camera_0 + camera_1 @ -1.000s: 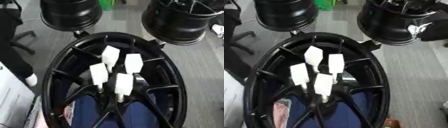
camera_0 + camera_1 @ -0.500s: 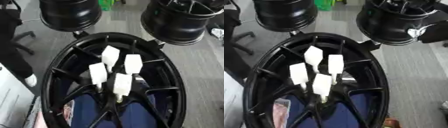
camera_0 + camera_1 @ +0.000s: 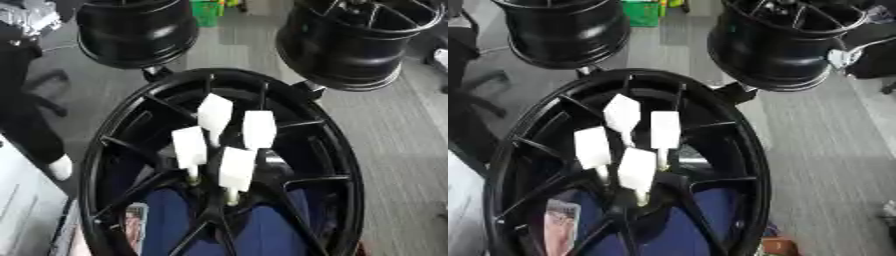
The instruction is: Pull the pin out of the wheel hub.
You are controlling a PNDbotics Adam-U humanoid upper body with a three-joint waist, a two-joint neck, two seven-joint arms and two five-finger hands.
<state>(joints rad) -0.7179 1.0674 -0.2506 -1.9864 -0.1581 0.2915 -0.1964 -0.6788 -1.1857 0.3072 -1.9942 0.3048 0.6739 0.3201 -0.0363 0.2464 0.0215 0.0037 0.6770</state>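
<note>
Pins: four white flag-topped pins stand upright in the hub point(image 3: 219, 195) of the big black wheel point(image 3: 337, 150) filling frame centre. Pin 1 point(image 3: 215, 112) at 12 o'clock of the cluster, pin 2 point(image 3: 259, 129) at 3 o'clock, pin 3 point(image 3: 189, 147) at 9 o'clock, pin 4 point(image 3: 237, 167) at 6 o'clock, nearest the camera. All seated by thin pale stems going down into the hub, close together but apart. Task looks not started: none lifted or tilted out, all four left to pull, or just one, task doesn't say which. Right hand visible in the right view, at the rim of the 1 o'clock wheel, open or closed state unknown. Next step judged: bring a hand in from a side and pinch one white top, likely pin 4 as the closest. Hidden or unclear: stem sockets lost in dark spokes; wheel's lower rim cut off at 6 o'clock; blue surface point(image 3: 262, 235) under the spokes, can't tell what. Small printed card-like thing point(image 3: 557, 227) at 7 o'clock, unreadable. Two more black wheels at 11 o'clock point(image 3: 136, 30) and 1 o'clock point(image 3: 363, 42) on grey floor point(image 3: 394, 130), tops cropped.
</note>
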